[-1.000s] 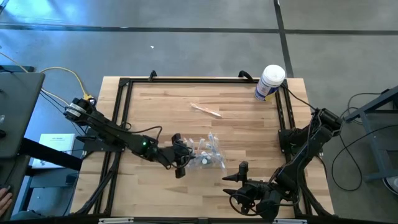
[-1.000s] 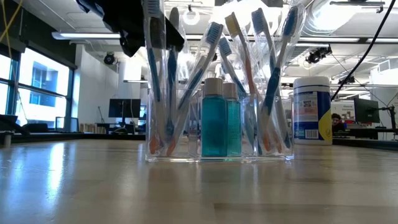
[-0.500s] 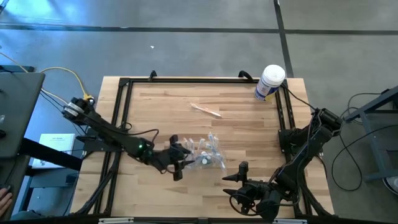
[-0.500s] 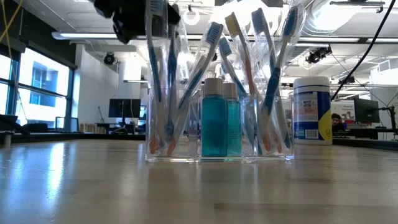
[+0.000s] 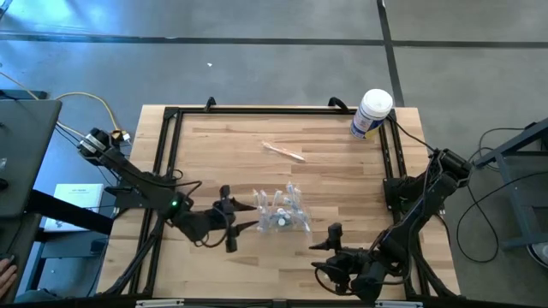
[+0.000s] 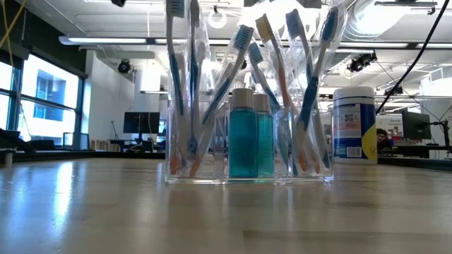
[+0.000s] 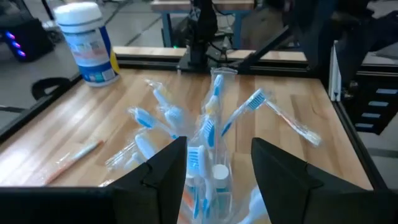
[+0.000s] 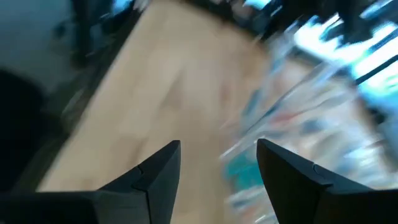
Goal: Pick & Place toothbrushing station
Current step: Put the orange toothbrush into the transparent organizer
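Observation:
The toothbrushing station (image 5: 282, 212) is a clear plastic holder standing on its flat base mid-table (image 6: 247, 159). Several wrapped toothbrushes lean in it, beside blue bottles (image 7: 208, 155). My left gripper (image 5: 233, 219) hovers open just left of the station, with nothing between its fingers in the left wrist view (image 7: 217, 149). My right gripper (image 5: 326, 240) waits near the front edge, to the right of the station. It is open and points at the station (image 8: 217, 152), which shows blurred there.
A white tub with a blue label (image 5: 372, 113) stands at the far right corner (image 6: 354, 125). One wrapped toothbrush (image 5: 284, 151) lies loose on the wood behind the station. Black frame rails (image 5: 163, 162) run along the table's sides.
My left gripper has come away from the top of the leftmost toothbrush in the station. It has drawn back toward the table's left edge and risen out of the low view. The toothbrush and the station stand where they were.

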Action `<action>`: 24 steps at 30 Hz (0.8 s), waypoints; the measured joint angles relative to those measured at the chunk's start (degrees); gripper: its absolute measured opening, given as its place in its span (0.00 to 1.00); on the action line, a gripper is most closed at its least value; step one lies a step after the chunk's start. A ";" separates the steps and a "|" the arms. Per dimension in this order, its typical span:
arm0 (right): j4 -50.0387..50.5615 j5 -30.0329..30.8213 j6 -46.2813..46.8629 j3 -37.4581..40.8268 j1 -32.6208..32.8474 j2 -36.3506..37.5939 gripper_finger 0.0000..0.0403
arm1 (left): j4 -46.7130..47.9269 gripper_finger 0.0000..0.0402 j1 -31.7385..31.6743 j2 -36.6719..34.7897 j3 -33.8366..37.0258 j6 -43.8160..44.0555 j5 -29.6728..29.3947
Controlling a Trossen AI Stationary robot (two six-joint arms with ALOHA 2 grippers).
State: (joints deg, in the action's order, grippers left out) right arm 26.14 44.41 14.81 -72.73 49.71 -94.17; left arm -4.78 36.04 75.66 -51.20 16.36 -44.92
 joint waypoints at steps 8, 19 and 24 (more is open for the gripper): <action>5.90 -17.79 12.47 0.04 0.20 0.00 0.50 | 0.07 0.44 5.77 -0.09 0.00 -0.55 -8.37; 11.09 -15.67 21.75 4.59 1.93 0.00 0.50 | 0.04 0.44 10.89 -0.09 0.00 1.86 -10.52; 3.77 -24.99 25.72 10.61 2.82 0.00 0.50 | 0.07 0.44 12.35 -0.07 -0.02 4.52 -10.08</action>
State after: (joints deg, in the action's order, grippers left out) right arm 29.90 19.42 40.53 -62.12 52.53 -94.17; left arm -4.71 48.39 75.59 -51.22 20.88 -55.00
